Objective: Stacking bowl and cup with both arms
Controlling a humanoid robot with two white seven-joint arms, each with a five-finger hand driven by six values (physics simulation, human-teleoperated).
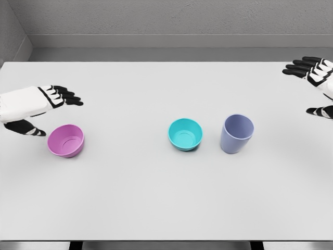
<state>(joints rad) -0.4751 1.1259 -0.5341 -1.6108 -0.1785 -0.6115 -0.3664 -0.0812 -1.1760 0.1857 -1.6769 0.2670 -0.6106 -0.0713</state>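
- Bowls: a pink bowl (66,140) at left of the frame and a teal bowl (185,134) at centre sit upright on the tabletop (156,198), ungrasped.
- Lavender cup (237,134) stands just right of the teal bowl.
- Left hand (44,107) hovers spread, empty, by the pink bowl, seemingly poised to grasp.
- Right hand (317,78), at upper right, is also spread and empty, well apart from the cup.

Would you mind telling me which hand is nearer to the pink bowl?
Left. The left hand hovers open just up and left of the pink bowl; the right hand is open at the table's far right edge, beyond the cup.

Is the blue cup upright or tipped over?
Upright. The blue cup stands on its base on the table, open mouth facing up, and looks empty inside.
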